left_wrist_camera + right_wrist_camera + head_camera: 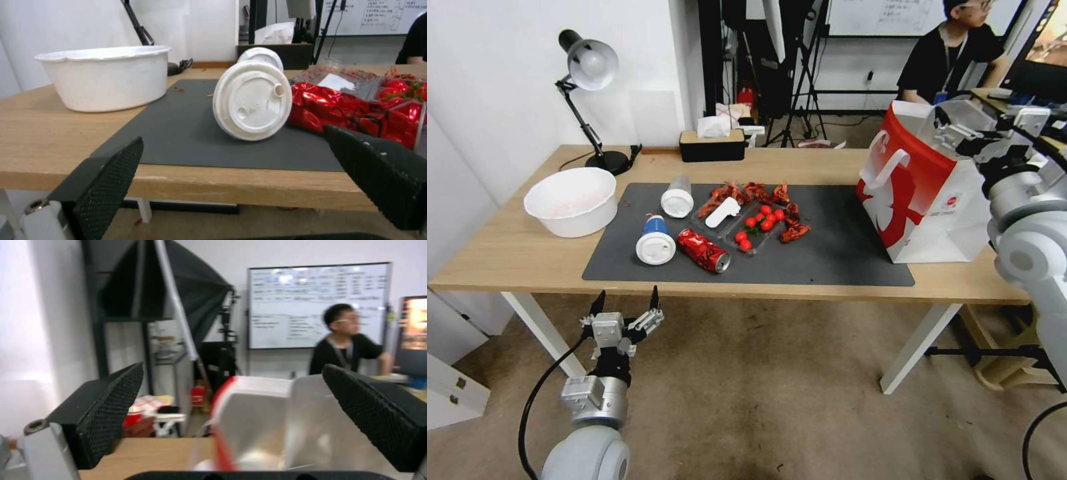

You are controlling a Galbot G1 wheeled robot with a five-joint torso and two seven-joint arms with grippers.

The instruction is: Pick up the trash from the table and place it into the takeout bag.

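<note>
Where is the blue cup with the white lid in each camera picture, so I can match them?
Head view: the blue cup lies on the grey mat, left of the red can.
Left wrist view: its lid faces the camera, mid-picture.
Right wrist view: not in it.
Shared landmark: the red can beside it.

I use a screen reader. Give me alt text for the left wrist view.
Between the open left gripper jaws, a lidded blue cup lies on its side on the dark mat, a crushed red soda can beside it and a white plastic bowl on the table.
</note>
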